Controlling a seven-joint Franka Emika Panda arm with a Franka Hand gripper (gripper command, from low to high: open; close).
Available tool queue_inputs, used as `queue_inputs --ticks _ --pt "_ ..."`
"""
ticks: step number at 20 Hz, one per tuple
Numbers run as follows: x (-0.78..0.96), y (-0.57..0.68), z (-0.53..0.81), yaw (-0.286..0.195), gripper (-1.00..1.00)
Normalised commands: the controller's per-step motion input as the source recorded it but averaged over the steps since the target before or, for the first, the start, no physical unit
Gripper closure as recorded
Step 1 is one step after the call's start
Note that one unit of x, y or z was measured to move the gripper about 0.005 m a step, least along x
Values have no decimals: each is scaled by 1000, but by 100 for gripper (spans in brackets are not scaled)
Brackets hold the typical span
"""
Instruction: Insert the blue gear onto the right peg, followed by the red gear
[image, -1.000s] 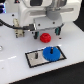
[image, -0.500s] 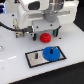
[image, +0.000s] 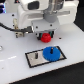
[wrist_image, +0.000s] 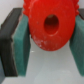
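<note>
We have the red gear (image: 46, 37) clamped between the 2 teal fingers (wrist_image: 20, 42) of the gripper (image: 46, 36), pads pressed on opposite sides of its rim, hub hole facing the wrist camera. It still sits on the white table (image: 15, 62), not yet lifted. Slightly nearer to us sits the blue gear (image: 51, 52), already seated at the exterior view's right end of the grey plate (image: 34, 57), with the right peg's black tip sticking up through its hub. The move ahead, we judge, turns on that offset: the red gear lies a touch farther back than the blue hub, so it needs to be lifted first, then come nearer and down.
</note>
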Motion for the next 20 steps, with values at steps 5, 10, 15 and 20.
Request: queue_inputs --ticks 5,10,15,20 --pt "489 -191 422 0 100" --pt "594 -214 402 0 100" --pt "636 -156 372 0 100" --pt "623 -58 297 0 100"
